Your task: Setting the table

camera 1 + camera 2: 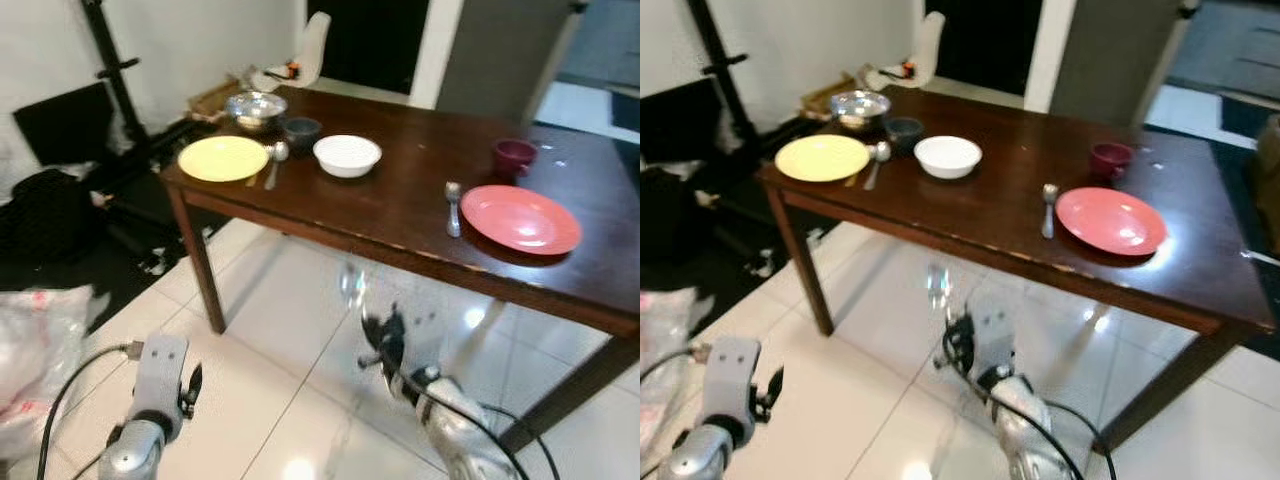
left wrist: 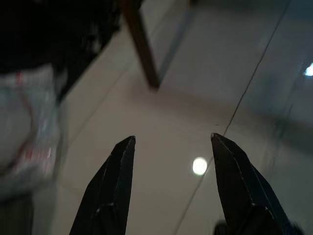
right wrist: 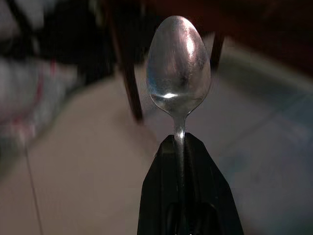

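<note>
Below the bench, right gripper jaws pinch a spoon, left gripper jaws spread; next lift spoon beside white bowl

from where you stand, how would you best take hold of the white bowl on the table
Probably by the rim of the white bowl, on the side nearest the table's front edge, coming from above and in front. It stands upright and open, so one finger could go inside and one outside. The left end effector is open and free; the right end effector is shut on a spoon.
</note>
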Motion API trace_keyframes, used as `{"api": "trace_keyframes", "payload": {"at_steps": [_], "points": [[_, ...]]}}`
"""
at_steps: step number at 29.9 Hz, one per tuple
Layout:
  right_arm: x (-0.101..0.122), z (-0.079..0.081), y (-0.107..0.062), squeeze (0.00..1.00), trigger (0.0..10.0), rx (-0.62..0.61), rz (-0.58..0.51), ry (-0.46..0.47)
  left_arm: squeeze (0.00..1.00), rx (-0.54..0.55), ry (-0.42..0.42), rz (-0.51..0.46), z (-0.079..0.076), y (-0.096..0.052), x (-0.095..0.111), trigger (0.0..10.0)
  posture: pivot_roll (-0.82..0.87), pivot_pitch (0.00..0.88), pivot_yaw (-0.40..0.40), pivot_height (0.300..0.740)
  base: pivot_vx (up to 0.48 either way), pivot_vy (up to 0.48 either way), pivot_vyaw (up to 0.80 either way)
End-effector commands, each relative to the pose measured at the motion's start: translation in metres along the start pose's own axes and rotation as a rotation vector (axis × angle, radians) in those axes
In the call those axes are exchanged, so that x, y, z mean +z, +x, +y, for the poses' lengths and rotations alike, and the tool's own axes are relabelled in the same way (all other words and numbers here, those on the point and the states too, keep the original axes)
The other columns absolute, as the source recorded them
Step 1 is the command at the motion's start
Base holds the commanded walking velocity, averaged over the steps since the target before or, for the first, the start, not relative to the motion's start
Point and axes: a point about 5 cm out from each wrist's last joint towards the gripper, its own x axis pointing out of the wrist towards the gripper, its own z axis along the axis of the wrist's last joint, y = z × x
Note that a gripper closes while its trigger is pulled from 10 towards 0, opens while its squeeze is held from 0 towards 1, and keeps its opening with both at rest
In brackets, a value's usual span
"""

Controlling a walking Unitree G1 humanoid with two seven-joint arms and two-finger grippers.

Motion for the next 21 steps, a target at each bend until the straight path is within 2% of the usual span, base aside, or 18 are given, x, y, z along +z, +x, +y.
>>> {"api": "trace_keyframes", "payload": {"at_steps": [1, 2, 8, 10, 11, 12, 16, 17, 21], "points": [[-0.032, 0.0, -0.006, 0.0, 10.0, 0.005, 0.107, -0.044, 0.0, 0.009, 0.035, 0.101, 0.002, -0.004, -0.031, 10.0, -0.03, 0.0, 0.0, 0.74, 0.0, 0.0, 0.74], [-0.032, 0.0, -0.006, 0.0, 10.0, 0.005, 0.107, -0.044, 0.0, 0.009, 0.035, 0.101, 0.002, -0.004, -0.031, 10.0, -0.03, 0.0, 0.0, 0.74, 0.0, 0.0, 0.74], [-0.092, 0.0, -0.023, 0.0, 10.0, -0.01, 0.36, -0.064, 0.0, -0.023, 0.08, 0.281, -0.006, -0.015, -0.082, 10.0, -0.01, 0.0, -0.013, 0.74, 0.0, 0.0, 0.74], [-0.109, -0.003, -0.03, 0.0, 10.0, -0.04, 0.439, -0.045, 0.0, -0.054, 0.065, 0.335, -0.012, -0.018, -0.094, 10.0, -0.01, 0.0, -0.011, 0.74, 0.0, 0.0, 0.74], [-0.117, -0.006, -0.033, 0.0, 10.0, -0.063, 0.474, -0.029, 0.0, -0.065, 0.031, 0.365, -0.014, -0.019, -0.098, 10.0, -0.01, 0.0, -0.011, 0.74, 0.0, 0.0, 0.74], [-0.123, -0.009, -0.038, 0.0, 10.0, -0.091, 0.508, -0.002, 0.0, -0.062, -0.007, 0.391, -0.014, -0.019, -0.101, 10.0, -0.01, 0.0, -0.007, 0.74, 0.0, 0.0, 0.74], [-0.134, -0.013, -0.045, 0.0, 10.0, -0.128, 0.553, 0.024, 0.0, -0.043, -0.045, 0.41, -0.011, -0.017, -0.104, 10.0, -0.01, 0.0, -0.003, 0.74, 0.0, 0.0, 0.74], [-0.141, -0.015, -0.051, 0.0, 10.0, -0.148, 0.575, 0.043, 0.0, -0.03, 0.02, 0.398, -0.005, -0.016, -0.105, 10.0, -0.02, 0.0, 0.003, 0.74, 0.0, 0.0, 0.74], [-0.145, -0.017, -0.057, 0.0, 10.0, -0.175, 0.574, 0.085, 0.0, -0.018, 0.043, 0.406, -0.002, -0.017, -0.109, 10.0, -0.02, 0.0, 0.003, 0.74, 0.0, 0.0, 0.74]]}}
